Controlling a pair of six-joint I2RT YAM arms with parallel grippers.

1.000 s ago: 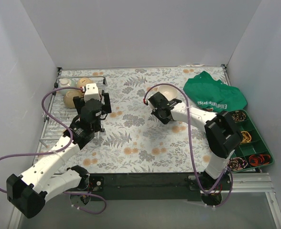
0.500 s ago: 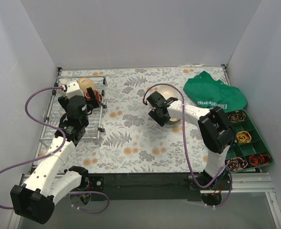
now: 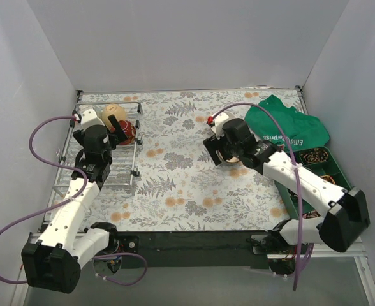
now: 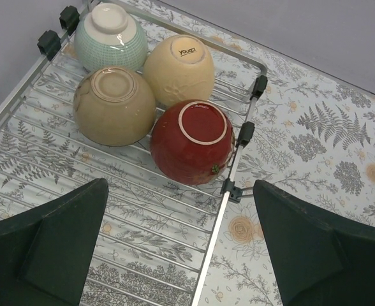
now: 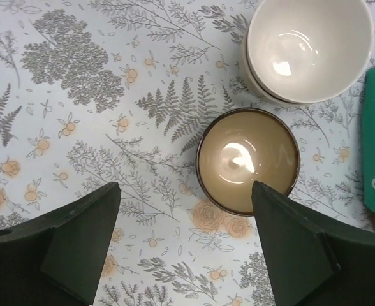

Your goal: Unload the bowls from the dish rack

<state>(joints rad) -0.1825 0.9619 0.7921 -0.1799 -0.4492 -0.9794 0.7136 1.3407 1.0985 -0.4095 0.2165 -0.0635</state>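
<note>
Found the table [image 3: 175, 191] covered in a fern-and-flower print, with both arms bolted at its near edge. Found the dish rack [image 4: 47, 150] along the left edge, reaching into the far left corner. Noted a green cloth [image 3: 286, 124] bunched near the far right corner and a green compartment tray [image 3: 358, 210] along the right edge. Judged neither to be part of the job.

Saw the left gripper [image 4: 180, 191] hanging over the rack, fingers spread wide and nothing between them. Judged it aimed at the nearest bowl so as to come down around it. Saw the right gripper [image 5: 184, 191] over the table right of centre, likewise spread apart and empty, with a bowl below it and clear of both fingers. Read that as a bowl set down and let go.

Counted four bowls in the rack at its far end, all mouth down as if left to drain, packed together and apparently touching. Placed the red bowl [image 4: 192, 141] by the rack's right rim and closest to the left fingers, which made it the easy pick. Placed the tan bowl [image 4: 114, 105] just left of it, the cream bowl [image 4: 178, 69] behind, and the mint bowl [image 4: 111, 37] in the far left corner of the rack.

Found the unloaded ones mouth up on the print: the brown-rimmed bowl [image 5: 247, 160], and just beyond it the white bowl [image 5: 308, 48]. Could not say for sure whether the white one sat nested in another; a second rim seemed to show beneath it.
</note>
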